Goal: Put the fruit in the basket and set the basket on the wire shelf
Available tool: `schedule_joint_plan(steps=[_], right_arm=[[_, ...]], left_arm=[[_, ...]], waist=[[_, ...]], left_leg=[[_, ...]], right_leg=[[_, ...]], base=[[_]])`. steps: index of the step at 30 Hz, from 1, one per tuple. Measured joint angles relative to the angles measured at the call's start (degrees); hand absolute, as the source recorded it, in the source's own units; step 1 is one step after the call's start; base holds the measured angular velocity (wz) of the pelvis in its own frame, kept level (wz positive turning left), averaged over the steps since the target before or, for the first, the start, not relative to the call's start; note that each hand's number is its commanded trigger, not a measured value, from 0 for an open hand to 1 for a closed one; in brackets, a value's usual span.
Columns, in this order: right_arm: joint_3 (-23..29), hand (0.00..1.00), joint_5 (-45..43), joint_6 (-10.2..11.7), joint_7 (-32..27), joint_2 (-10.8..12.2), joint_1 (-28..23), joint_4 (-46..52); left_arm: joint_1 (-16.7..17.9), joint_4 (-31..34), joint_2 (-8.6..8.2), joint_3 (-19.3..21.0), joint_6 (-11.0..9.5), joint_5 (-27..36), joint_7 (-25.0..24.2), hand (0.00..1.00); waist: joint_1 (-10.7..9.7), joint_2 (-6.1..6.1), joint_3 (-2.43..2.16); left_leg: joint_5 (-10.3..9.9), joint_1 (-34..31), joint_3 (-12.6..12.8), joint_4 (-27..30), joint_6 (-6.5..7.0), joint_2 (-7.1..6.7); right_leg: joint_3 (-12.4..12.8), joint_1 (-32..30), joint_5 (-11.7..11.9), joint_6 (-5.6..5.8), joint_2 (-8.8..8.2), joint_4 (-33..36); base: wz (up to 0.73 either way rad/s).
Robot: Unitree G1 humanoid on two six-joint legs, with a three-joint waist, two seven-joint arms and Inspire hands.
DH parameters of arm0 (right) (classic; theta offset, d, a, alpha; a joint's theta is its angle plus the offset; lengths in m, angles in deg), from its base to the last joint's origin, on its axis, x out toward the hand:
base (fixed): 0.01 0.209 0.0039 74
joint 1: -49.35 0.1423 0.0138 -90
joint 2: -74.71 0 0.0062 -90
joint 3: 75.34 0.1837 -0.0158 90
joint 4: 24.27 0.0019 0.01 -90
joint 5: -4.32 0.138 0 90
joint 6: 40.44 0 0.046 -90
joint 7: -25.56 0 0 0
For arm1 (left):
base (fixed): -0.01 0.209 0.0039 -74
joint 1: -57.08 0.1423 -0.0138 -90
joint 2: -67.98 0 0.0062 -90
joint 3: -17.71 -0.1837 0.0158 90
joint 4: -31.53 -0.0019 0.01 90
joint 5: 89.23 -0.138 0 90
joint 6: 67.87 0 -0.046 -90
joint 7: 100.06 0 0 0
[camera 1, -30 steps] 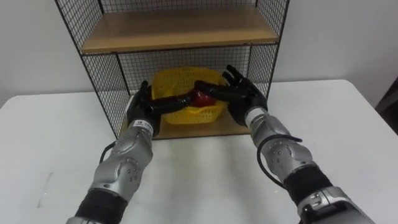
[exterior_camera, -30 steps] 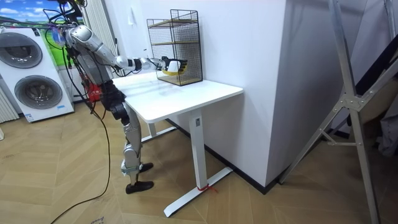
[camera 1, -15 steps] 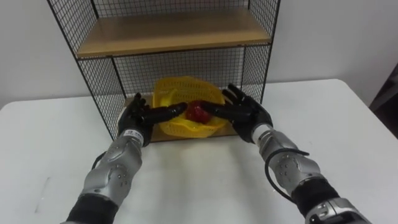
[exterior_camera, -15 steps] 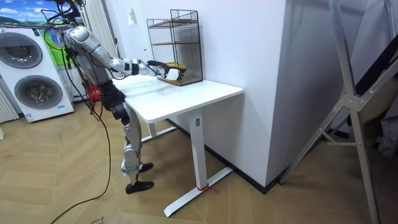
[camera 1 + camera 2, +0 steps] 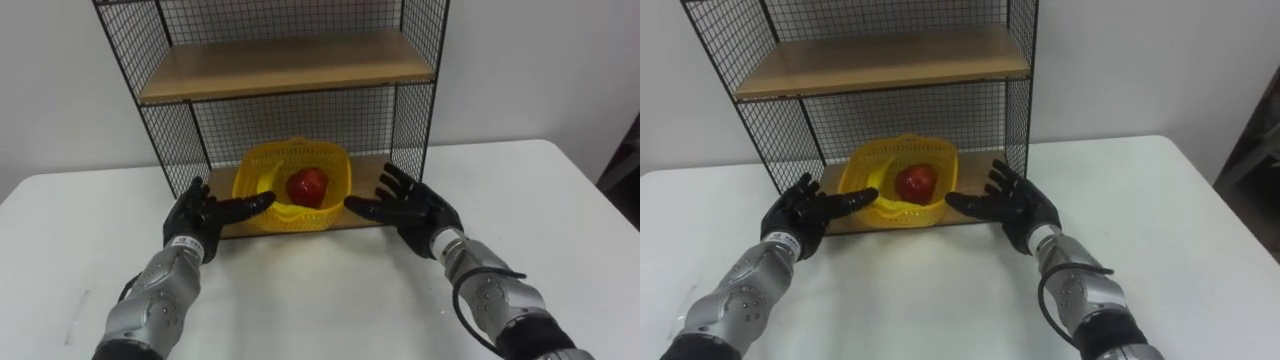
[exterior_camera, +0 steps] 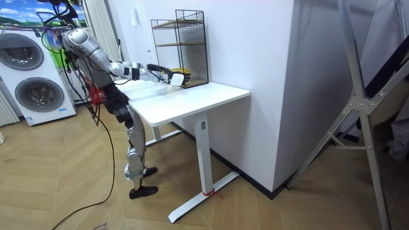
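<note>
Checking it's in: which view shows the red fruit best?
Left eye view: the red fruit lies plainly inside the yellow basket. The right eye view shows the same; in the room view it's too small.

Found no legible text, label, number or sign, whether ahead of the left hand or the right hand.

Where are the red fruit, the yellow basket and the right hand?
red fruit (image 5: pixel 308 185), left eye view, middle of its skin.
yellow basket (image 5: pixel 257 178), left eye view, its left wall.
right hand (image 5: pixel 420 212), left eye view, its palm area.
</note>
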Motion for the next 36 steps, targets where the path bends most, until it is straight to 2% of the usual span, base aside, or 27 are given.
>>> schedule_joint_plan(steps=[16, 22, 26, 31, 34, 36], right_arm=[[1.10, 0.00, -0.06, -0.02, 2.47, -0.29, -0.69, -0.06], [2.40, 0.00, -3.31, 0.14, 3.80, -0.28, -0.75, 0.34], [2.57, 0.00, -6.73, 0.14, 3.70, -0.35, -2.43, 4.57], [2.54, 0.00, -6.71, 0.55, 3.57, -0.79, -4.44, 10.32], [2.54, 0.00, -6.88, 2.33, 3.61, -0.97, -7.27, 16.25], [2.56, 0.00, -8.72, 2.65, 3.48, -1.12, -10.00, 20.54]], left_arm=[[0.73, 0.01, 0.12, 2.08, -0.01, 1.03, -3.70, 0.00], [0.72, 0.05, 0.34, 3.03, -0.45, 1.04, -5.94, 0.00], [0.71, 0.97, 0.34, 3.86, -0.55, 0.44, -6.65, 0.00], [0.96, 3.18, 0.33, 3.89, -2.26, 0.31, -6.69, 0.00], [2.83, 7.62, 0.29, 3.80, -4.36, -1.27, -6.59, 0.00], [5.14, 12.68, 0.25, 3.64, -6.19, -3.00, -6.50, 0.00]], waist=[[0.07, -0.10, 0.06], [-0.02, -0.14, 0.04], [-0.05, -0.13, 0.03], [-0.07, -0.33, 0.16], [-0.07, -0.75, 0.17], [-0.13, -1.43, 0.07]], left_leg=[[-0.01, 0.18, 0.02, 0.06, -0.03, 0.04], [-0.04, -0.65, -0.08, 0.12, -0.07, 0.03], [0.00, -1.80, -0.16, 0.50, -0.01, 0.07], [0.04, -1.56, -0.01, 0.11, -0.01, 0.06], [0.04, -1.40, 0.15, 0.06, -0.02, 0.13], [0.02, -1.39, 0.38, 0.07, -0.05, 0.22]], right_leg=[[0.12, 0.20, -0.02, -0.02, 0.06, -0.01], [0.13, -0.68, -0.09, 0.00, 0.05, 0.05], [0.09, -1.65, -0.04, -0.08, 0.07, 0.19], [-0.14, -1.60, -0.04, -0.09, -0.06, 0.14], [0.16, -1.61, -0.09, -0.03, -0.01, 0.15], [0.75, -1.67, -0.12, 0.03, 0.15, 0.08]], base=[[0.00], [0.00], [0.00], [-0.01], [-0.07], [-0.07]])
